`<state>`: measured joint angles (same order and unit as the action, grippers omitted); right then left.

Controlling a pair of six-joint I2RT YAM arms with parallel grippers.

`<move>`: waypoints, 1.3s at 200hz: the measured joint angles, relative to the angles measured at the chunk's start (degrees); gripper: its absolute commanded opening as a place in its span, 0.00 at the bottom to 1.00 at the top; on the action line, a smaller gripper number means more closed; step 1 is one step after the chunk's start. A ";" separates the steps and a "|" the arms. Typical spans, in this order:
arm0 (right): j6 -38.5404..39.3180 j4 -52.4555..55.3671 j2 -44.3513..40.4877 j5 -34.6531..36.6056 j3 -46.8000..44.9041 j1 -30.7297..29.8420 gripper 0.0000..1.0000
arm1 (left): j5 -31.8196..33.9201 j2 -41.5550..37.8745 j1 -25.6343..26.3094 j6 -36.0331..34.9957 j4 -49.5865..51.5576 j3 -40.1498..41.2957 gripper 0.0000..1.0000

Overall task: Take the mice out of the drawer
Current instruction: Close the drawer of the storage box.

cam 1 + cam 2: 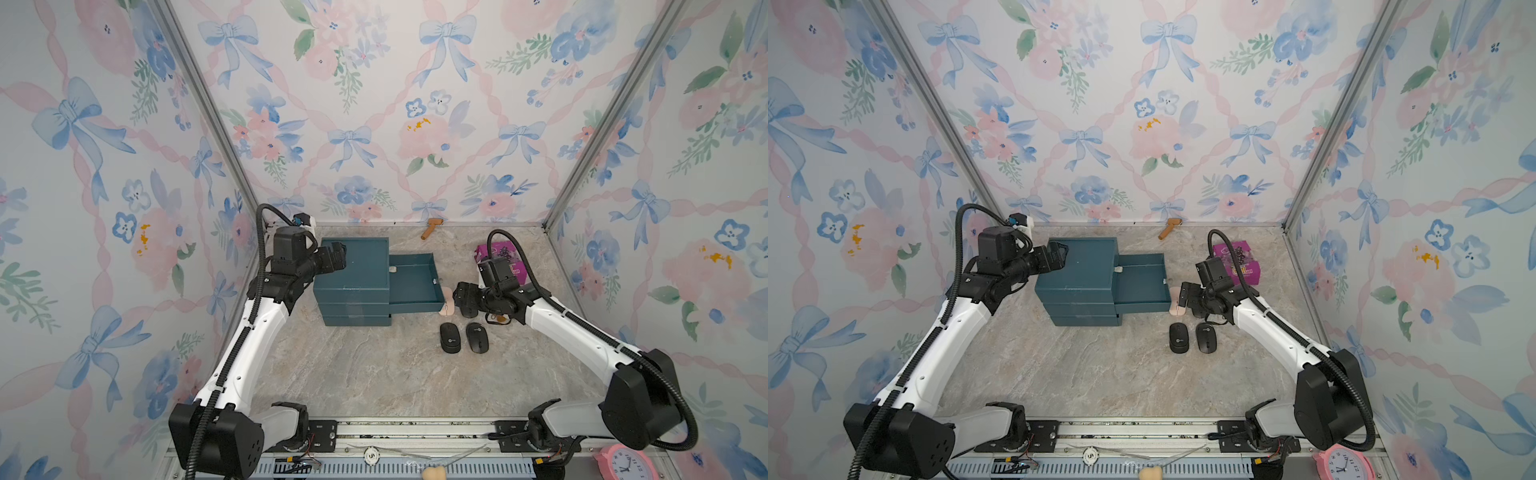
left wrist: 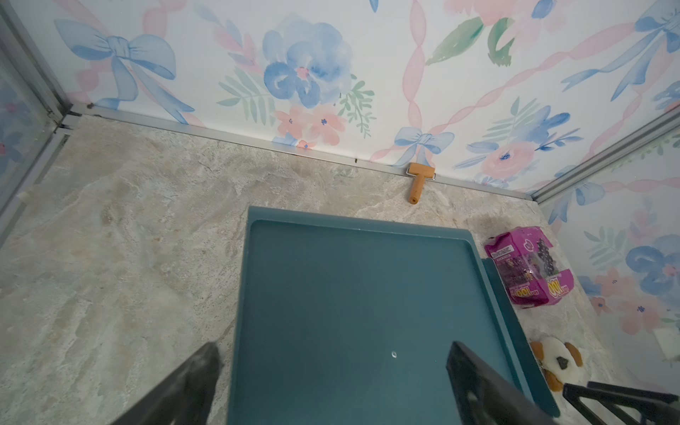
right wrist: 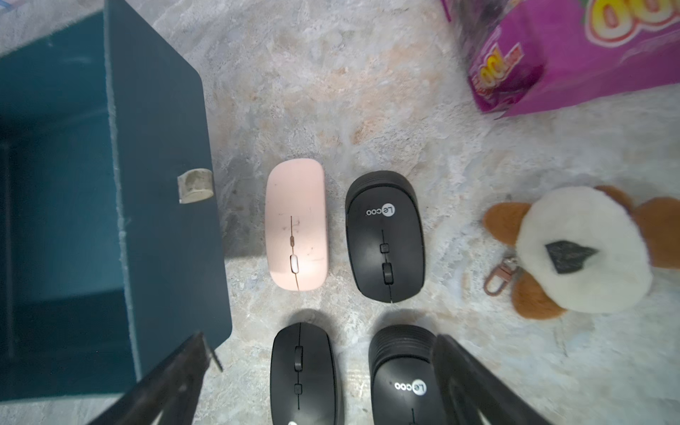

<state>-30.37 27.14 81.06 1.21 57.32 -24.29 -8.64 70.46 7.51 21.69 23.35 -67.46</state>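
Hovering right gripper (image 3: 321, 349) above mice, jaws spread, empty. Pink mouse (image 3: 296, 224), three black mice (image 3: 384, 235) lie on tabletop (image 1: 374, 374) just beside open drawer (image 1: 411, 280), which looks bare. Left gripper (image 2: 333, 353), jaws apart, over cabinet (image 2: 349, 294). Unloading seems nearly done; next: check drawer for stragglers.

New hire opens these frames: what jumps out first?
The teal drawer stands pulled out of its cabinet, with no mouse visible inside. Beside its front, four mice lie in two rows on the table: a pink mouse and three black mice. The open right gripper hangs over them.
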 measured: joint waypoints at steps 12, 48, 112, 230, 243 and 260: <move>0.02 -0.44 1.86 -1.64 0.00 0.20 0.96 | -1.46 0.48 0.00 0.09 0.02 0.22 0.98; 0.00 -2.69 5.75 -5.60 -0.02 0.26 0.96 | -4.50 1.25 0.00 0.09 0.35 0.92 0.98; -0.52 -6.97 6.27 -8.61 0.00 0.24 0.96 | -6.27 1.25 0.00 0.09 0.44 1.36 0.98; -2.64 -10.45 10.32 -10.29 4.74 -3.65 0.96 | -6.21 1.25 0.00 0.72 0.35 1.70 0.98; -2.67 -10.75 11.41 -10.49 5.81 -4.39 0.96 | -6.21 1.22 0.00 0.72 0.33 1.70 0.98; -2.73 -11.08 12.96 -10.84 6.95 -5.40 0.96 | -6.19 1.22 0.00 0.72 0.33 1.73 0.98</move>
<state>-33.10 16.05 94.02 -9.63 64.27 -29.69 -14.83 71.68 7.51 22.41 23.68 -65.73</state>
